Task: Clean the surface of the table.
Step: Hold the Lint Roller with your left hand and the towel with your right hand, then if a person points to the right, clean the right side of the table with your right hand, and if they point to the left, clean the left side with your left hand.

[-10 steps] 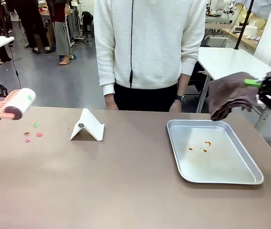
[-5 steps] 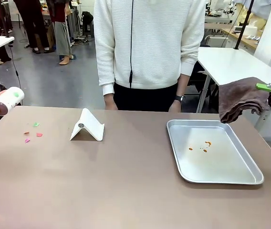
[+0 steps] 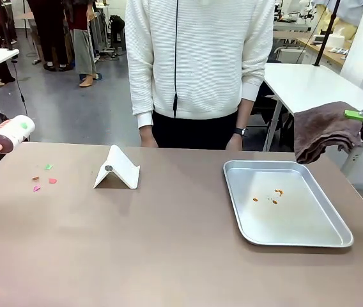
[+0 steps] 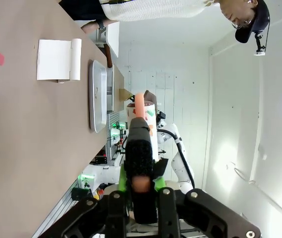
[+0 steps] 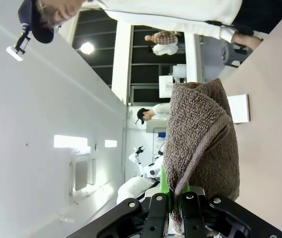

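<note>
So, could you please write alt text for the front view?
A brown table holds a metal tray with orange stains, a white folded stand and coloured scraps. A person stands behind it; a lint roller hangs at left, and the right end effector holds a brown towel.

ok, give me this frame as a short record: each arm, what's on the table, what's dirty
left fingers: shut on roller, held in the air at the table's left end
right fingers: shut on towel, hanging in the air right of the tray
table: small coloured scraps near the left end
tray: on the table's right half, orange-brown smears inside
stand: white, folded, between scraps and tray
person: standing at the far edge, arms down
</note>
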Motion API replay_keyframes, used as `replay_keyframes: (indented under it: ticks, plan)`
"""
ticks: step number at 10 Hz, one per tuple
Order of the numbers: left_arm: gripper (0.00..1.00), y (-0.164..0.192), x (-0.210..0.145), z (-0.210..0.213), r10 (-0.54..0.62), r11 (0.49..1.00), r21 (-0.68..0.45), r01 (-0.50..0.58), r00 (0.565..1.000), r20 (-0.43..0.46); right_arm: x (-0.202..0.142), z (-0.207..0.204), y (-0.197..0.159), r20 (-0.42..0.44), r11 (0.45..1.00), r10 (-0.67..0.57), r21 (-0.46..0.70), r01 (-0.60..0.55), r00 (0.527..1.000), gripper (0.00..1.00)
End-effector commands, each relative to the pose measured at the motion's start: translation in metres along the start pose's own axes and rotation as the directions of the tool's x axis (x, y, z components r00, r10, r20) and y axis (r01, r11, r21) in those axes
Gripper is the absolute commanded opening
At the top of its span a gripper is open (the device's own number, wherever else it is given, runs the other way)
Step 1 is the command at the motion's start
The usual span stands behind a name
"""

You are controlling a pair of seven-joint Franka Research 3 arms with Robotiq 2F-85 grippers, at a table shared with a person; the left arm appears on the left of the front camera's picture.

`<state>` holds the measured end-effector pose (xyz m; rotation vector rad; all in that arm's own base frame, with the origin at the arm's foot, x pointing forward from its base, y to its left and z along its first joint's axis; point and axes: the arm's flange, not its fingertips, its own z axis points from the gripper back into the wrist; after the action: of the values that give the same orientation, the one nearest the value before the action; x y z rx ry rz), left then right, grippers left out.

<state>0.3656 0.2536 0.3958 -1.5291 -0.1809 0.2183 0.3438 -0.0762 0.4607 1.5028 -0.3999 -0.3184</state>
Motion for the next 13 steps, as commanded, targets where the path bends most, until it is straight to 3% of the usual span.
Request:
replay_keyframes:
  ticks: [1,13]
  plan:
    - [0.0,-0.0003,-0.0017,0.0012,0.0,1.0,-0.003,0.0,1.0,0.001,-0.0008,0.0008,0.0042,0.004,1.0,-0.001,0.003,0.001,1.0,0.0]
    - [0.0,-0.0003,-0.0017,0.0012,0.0,1.0,-0.003,0.0,1.0,0.001,-0.0008,0.0008,0.0042,0.004,1.0,-0.001,0.003,0.001,1.0,0.0]
